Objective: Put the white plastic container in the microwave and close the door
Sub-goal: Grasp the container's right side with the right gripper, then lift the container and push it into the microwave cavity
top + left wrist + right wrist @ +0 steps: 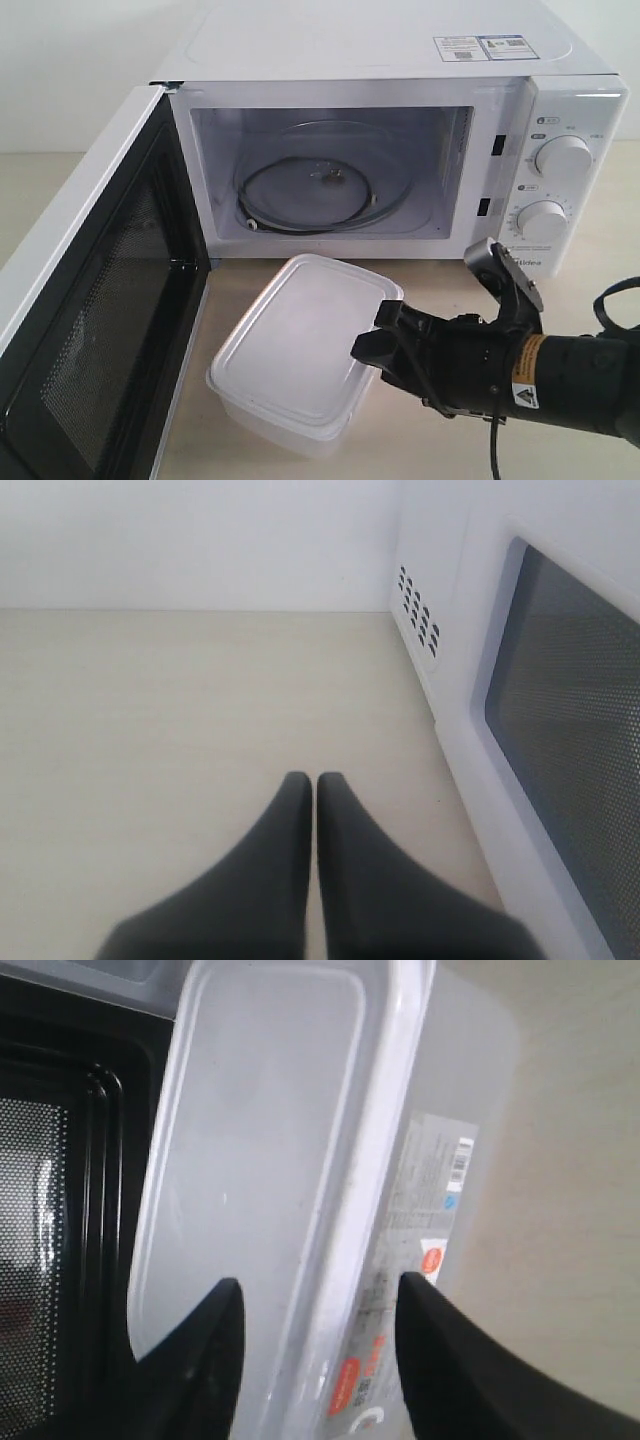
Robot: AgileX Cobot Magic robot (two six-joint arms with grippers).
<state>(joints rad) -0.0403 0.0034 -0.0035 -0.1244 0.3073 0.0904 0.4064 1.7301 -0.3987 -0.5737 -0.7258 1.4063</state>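
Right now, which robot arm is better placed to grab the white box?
Right. The right fingers stand open on either side of the white plastic container's edge. The left fingers are shut, away on the outer side of the door.

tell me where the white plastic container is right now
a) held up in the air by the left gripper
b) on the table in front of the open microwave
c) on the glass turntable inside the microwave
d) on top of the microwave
B: the container rests on the table just in front of the microwave. The door is swung open and the turntable inside has nothing on it.
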